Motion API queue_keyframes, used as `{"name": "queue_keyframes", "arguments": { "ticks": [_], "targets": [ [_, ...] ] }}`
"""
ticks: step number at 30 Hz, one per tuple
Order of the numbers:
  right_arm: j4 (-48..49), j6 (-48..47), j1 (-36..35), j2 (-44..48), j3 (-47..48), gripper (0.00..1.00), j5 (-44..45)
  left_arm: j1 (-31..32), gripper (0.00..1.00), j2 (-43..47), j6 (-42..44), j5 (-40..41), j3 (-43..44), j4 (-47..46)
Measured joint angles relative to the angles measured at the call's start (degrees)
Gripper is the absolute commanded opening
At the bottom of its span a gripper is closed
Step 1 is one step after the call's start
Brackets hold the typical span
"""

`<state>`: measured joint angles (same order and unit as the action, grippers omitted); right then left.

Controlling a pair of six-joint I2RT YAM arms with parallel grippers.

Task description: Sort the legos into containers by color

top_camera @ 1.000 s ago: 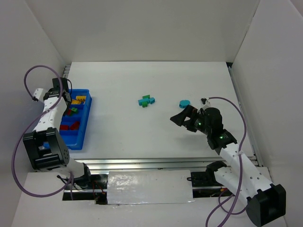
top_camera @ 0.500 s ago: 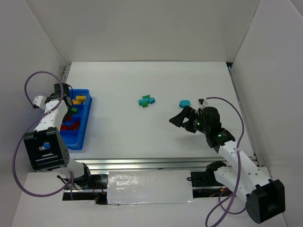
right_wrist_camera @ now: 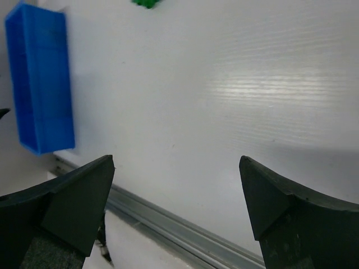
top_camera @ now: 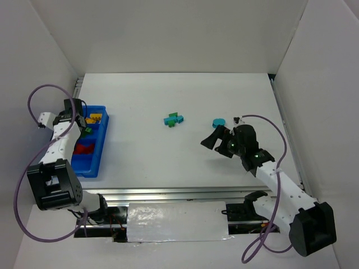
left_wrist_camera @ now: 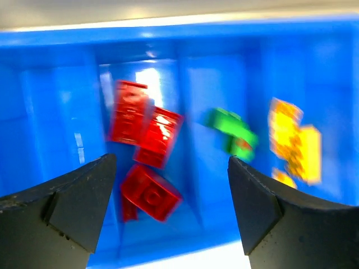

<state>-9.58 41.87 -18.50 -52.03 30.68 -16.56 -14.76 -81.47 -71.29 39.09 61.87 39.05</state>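
Here, under my wide-open left gripper (left_wrist_camera: pixel 170 168), the blue tray (left_wrist_camera: pixel 56 101) holds glossy red bricks (left_wrist_camera: pixel 147 131), a green brick (left_wrist_camera: pixel 231 130) and yellow bricks (left_wrist_camera: pixel 294 145) (blurred); my right gripper (right_wrist_camera: pixel 176 168) gapes too.

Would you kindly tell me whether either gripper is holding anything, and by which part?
Nothing is held: the left gripper is open above the tray, the right gripper open over the table.
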Motion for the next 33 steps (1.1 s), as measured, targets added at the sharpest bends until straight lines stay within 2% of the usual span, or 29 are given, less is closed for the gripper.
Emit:
{"name": "queue_keyframes", "arguments": {
  "ticks": [5,9,12,16,20,24,28,33],
  "targets": [
    [-5.7,-0.6,0.0,-11.2,7.6,1.00,8.9,11.3,0.99,4.6,12.0,-3.2,0.6,-7.3],
    [-10.3,-2.7,1.7,-22.4,19.2,1.00,14.7,21.5,0.99,5.5,22.8,-12.6,5.0,-11.6],
    [-11.7,-3.1,4.6,-29.1,25.9,1.00,17.5,25.5,1.00,6.8,28.3,-21.2,7.5,-12.5],
    [-14.3,-0.6,9.0,-37.3,32.9,1.00,22.0,26.4,0.99,11.8,34.2,-31.5,7.5,-10.4],
    [-18.9,6.6,10.0,-44.9,39.3,1.00,28.0,26.5,1.00,18.9,40.5,-37.8,5.4,-8.0],
    [-20.9,14.2,8.6,-48.0,40.0,1.00,32.0,26.6,0.99,25.8,44.8,-39.6,-1.8,-7.0],
    [-23.2,18.8,6.4,-51.4,43.5,1.00,34.8,26.9,1.00,28.6,46.1,-39.3,-9.4,-5.8],
    [-23.5,23.3,5.4,-55.0,47.0,0.99,36.5,27.8,0.99,30.2,47.6,-40.1,-11.4,-4.9]
  ]
}}
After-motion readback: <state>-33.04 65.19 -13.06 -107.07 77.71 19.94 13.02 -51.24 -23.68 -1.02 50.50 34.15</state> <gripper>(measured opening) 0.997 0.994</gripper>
